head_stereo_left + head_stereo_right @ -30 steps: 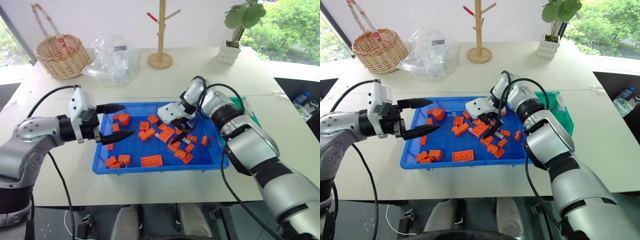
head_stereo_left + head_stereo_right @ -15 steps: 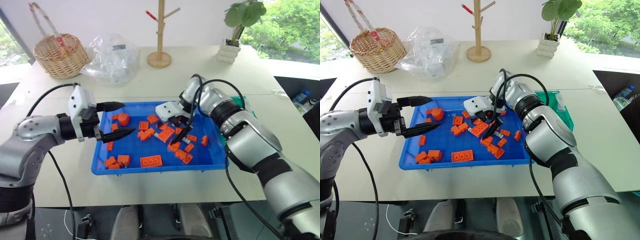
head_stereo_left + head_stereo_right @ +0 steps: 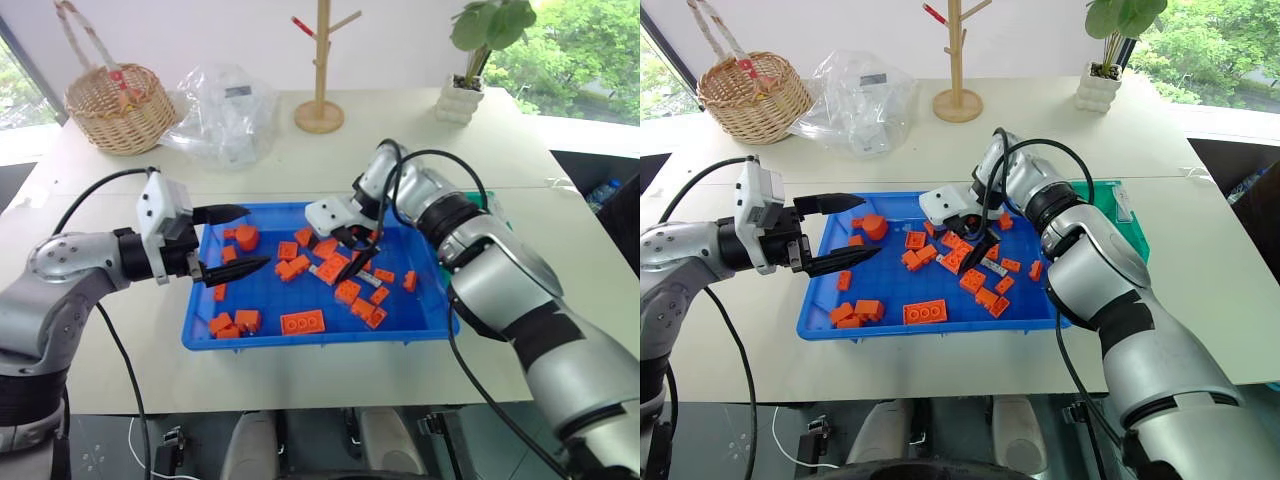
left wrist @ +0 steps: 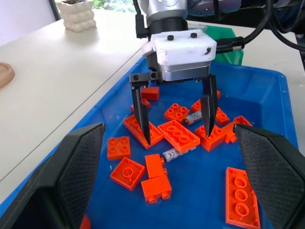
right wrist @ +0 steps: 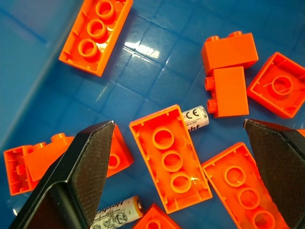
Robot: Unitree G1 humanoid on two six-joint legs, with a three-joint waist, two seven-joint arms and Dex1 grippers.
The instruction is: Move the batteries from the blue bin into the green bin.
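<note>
Batteries are seen lying among orange bricks on the floor of the blue bin, one half tucked under an upturned brick and a second just beside the same brick's other end. Nothing is gripped by either arm. The left gripper is held at the bin's left edge with its fingers spread and empty, pointing across the tray. The right gripper is poised above the middle of the bin, pointing steeply down, its fingers spread wide and straddling the brick that covers the first battery; no contact with a battery can be made out. The step in hand is judged to be the search-and-pick stage, with no battery yet lifted. For the next move, the fingers would need to be centred over an exposed battery end, or the covering brick nudged aside first, before being closed. The green bin is found beyond the tray's right rim, partly hidden by the right arm.
</note>
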